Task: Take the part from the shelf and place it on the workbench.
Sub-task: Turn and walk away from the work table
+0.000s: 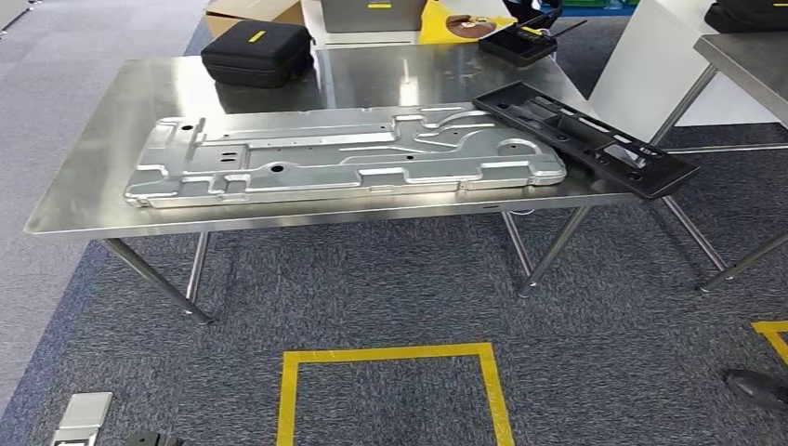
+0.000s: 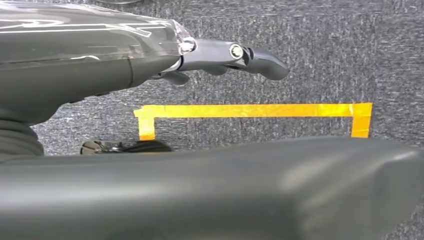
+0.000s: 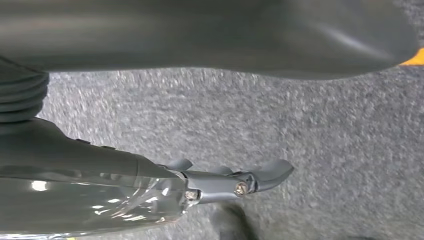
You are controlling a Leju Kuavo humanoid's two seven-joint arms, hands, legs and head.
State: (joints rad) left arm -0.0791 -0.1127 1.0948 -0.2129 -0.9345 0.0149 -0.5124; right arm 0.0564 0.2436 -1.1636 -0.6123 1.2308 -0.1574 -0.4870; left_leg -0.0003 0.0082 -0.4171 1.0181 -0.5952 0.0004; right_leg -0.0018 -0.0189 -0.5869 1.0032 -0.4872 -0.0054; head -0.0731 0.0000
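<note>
A steel workbench (image 1: pixel 102 177) stands ahead of me in the head view. On it lies a long silver stamped metal panel (image 1: pixel 344 153), flat, along the front edge. A long black plastic part (image 1: pixel 581 137) lies at an angle at the bench's right end, its tip overhanging the corner. My left hand (image 2: pixel 200 52) hangs over the grey carpet with fingers stretched out and nothing in them. My right hand (image 3: pixel 210 185) hangs over carpet the same way, holding nothing.
A black zip case (image 1: pixel 257 51) sits at the bench's back left. Cardboard boxes (image 1: pixel 256 9) and a dark tray (image 1: pixel 518 42) lie behind it. A second steel table (image 1: pixel 753 56) stands to the right. Yellow tape (image 1: pixel 390 353) marks a square on the carpet before the bench.
</note>
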